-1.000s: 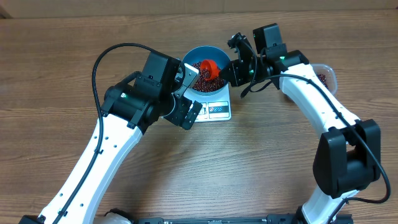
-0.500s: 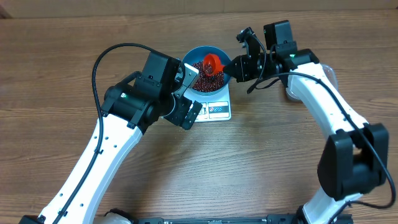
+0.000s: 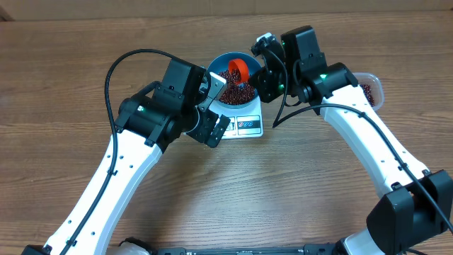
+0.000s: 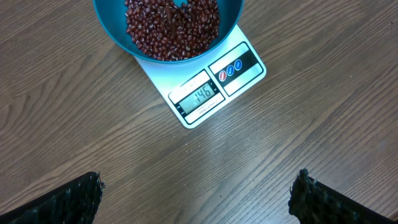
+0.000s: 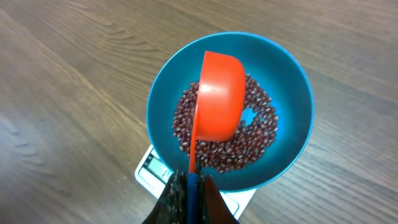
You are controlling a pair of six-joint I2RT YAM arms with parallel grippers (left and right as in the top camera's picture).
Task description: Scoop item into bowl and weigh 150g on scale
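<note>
1. Scale: white and flat, on the table, about midway along its far edge. The display and blue-marked buttons sit on the side nearer the arms' bases.
2. Bowl: bright blue and deep, standing on the scale and covering most of its far part. The display strip shows clear of the rim.
3. Beans: a dark red-brown heap in the bottom of the bowl. The right wrist view shows a small bare blue patch among them.
4. Display: reads 146 in the left wrist view.
5. Right gripper: jaws pinched tight on the thin handle of the orange-red scoop, at the bowl's right side.
6. Scoop: held over the bowl, its cup turned on edge with the rounded back toward the wrist camera. I cannot tell whether it touches the beans.
7. Left gripper: fingers spread wide and holding nothing, hanging over bare wood just on the left side of the scale, clear of both scale and bowl.
8. Clear tub: near the table's far right, mostly hidden behind the right arm, with beans visible inside.
</note>
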